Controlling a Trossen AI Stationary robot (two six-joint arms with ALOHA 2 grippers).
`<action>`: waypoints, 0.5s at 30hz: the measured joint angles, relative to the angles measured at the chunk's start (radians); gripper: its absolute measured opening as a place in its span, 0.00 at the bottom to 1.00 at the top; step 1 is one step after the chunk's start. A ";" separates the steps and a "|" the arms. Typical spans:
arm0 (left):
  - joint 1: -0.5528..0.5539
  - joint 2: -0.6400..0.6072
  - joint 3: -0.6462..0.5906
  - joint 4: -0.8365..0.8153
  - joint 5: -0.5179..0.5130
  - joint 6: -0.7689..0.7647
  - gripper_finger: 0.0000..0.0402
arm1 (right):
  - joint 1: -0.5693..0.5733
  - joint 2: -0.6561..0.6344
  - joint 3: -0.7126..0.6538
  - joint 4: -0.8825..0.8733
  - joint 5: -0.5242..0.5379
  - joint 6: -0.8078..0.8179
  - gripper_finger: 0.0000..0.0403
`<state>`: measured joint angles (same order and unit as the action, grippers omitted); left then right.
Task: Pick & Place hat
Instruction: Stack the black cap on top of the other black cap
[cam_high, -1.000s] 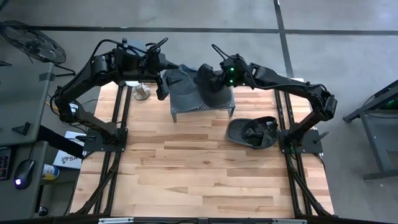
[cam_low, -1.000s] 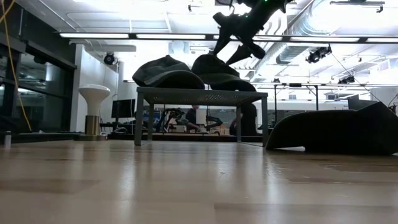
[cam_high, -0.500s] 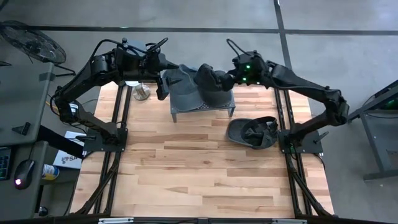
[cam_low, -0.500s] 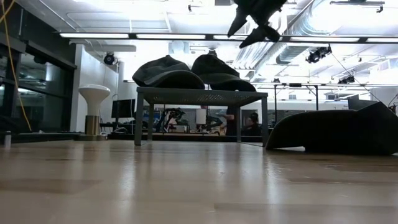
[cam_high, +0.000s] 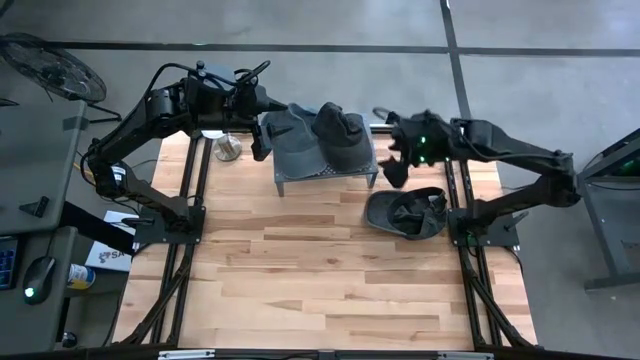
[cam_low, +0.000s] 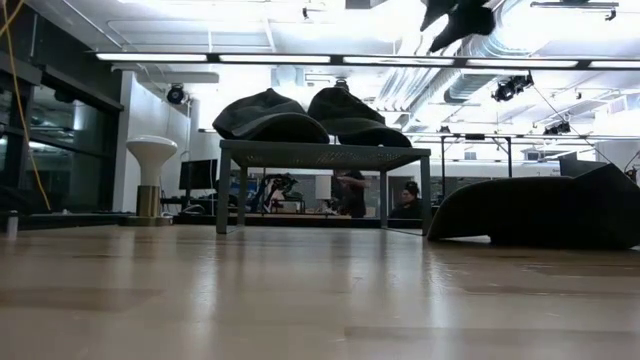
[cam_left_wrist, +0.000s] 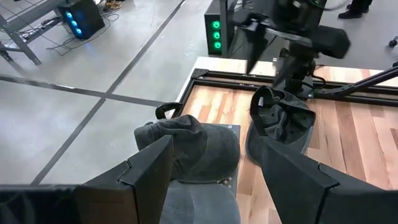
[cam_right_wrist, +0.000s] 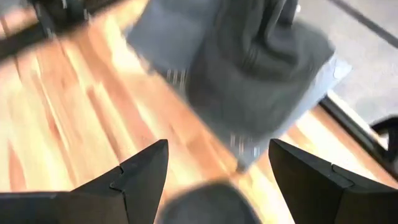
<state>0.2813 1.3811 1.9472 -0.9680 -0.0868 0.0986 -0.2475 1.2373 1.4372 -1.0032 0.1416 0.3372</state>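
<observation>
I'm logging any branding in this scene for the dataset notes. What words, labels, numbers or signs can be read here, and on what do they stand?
None can be read.
The white sheet on the floor beside the wooden table carries blue print: too small to read.
The small pale mark on the grey metal rack under the dark grey caps: too small to read.

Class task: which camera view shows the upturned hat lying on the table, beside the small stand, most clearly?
The high view: the upturned hat lies fully visible, its inside facing up. The low view shows only a dark side profile. The left wrist view shows it farther off, partly behind a finger. The right wrist view shows only a blurred edge.
</observation>
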 joint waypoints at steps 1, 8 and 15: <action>0.000 0.000 0.000 0.000 0.002 0.000 0.58 | 0.024 0.000 0.000 -0.028 0.009 0.005 0.67; 0.000 0.004 0.000 0.000 0.048 0.003 0.58 | 0.214 0.038 0.000 -0.146 0.056 0.071 0.67; 0.000 0.019 0.000 -0.001 0.082 0.028 0.58 | 0.389 0.160 0.000 -0.242 0.095 0.132 0.67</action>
<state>0.2810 1.4005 1.9469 -0.9689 -0.0046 0.1269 0.1420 1.3974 1.4372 -1.2456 0.2362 0.4695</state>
